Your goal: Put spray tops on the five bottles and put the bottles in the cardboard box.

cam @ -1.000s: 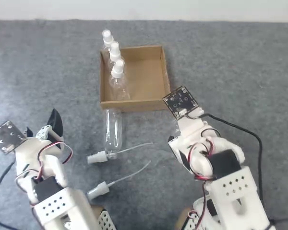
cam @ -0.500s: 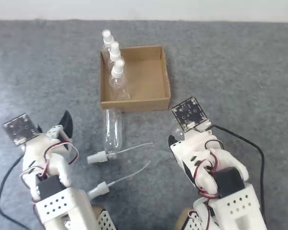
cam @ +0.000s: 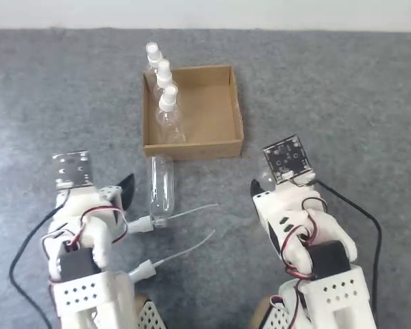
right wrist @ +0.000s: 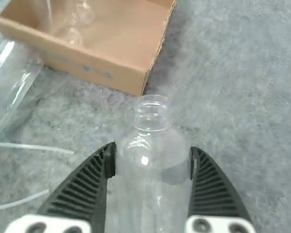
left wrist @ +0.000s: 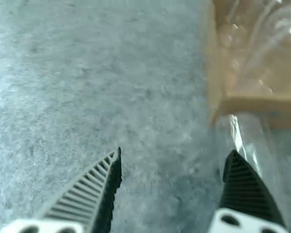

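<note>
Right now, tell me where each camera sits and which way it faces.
High view: fixed overhead, looking down on the box; the left arm and right arm show at the near edge.
Left wrist view: on the left arm, facing the box's corner and a lying bottle; the open left tool frames it.
Right wrist view: on the right arm, facing the box; the right tool clamps an uncapped bottle.
Both wrist views share the box and lying bottle.
</note>
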Robot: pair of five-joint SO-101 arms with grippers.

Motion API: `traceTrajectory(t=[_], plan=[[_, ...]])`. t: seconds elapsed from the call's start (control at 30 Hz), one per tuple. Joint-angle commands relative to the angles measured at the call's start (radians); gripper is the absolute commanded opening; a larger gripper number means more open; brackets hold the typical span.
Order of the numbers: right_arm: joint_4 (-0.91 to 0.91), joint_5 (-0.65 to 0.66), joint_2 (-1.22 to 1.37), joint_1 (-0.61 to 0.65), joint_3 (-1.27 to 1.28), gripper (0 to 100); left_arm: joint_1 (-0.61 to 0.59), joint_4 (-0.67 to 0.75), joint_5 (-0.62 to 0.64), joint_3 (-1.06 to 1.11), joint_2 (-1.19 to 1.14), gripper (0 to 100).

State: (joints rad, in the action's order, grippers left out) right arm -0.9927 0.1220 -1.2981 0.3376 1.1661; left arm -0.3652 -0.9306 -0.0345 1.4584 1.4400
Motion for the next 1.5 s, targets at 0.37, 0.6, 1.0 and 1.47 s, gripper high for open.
traceTrajectory(t=[0.37,0.6,1.0,1.47], plan=[[0.035,-0.029,-0.016,-0.013,-0.002,10.1,0.103,-0.244,-0.319,-0.116,0.009,32],[0.035,-0.029,-0.016,-0.013,-0.002,10.1,0.13,-0.325,-0.474,-0.116,0.009,29],[0.035,-0.029,-0.015,-0.013,0.0,10.1,0.132,-0.351,-0.595,-0.101,-0.084,28],[0.035,-0.029,-0.015,-0.012,0.002,10.1,0.15,-0.186,-0.603,-0.208,-0.557,27]])
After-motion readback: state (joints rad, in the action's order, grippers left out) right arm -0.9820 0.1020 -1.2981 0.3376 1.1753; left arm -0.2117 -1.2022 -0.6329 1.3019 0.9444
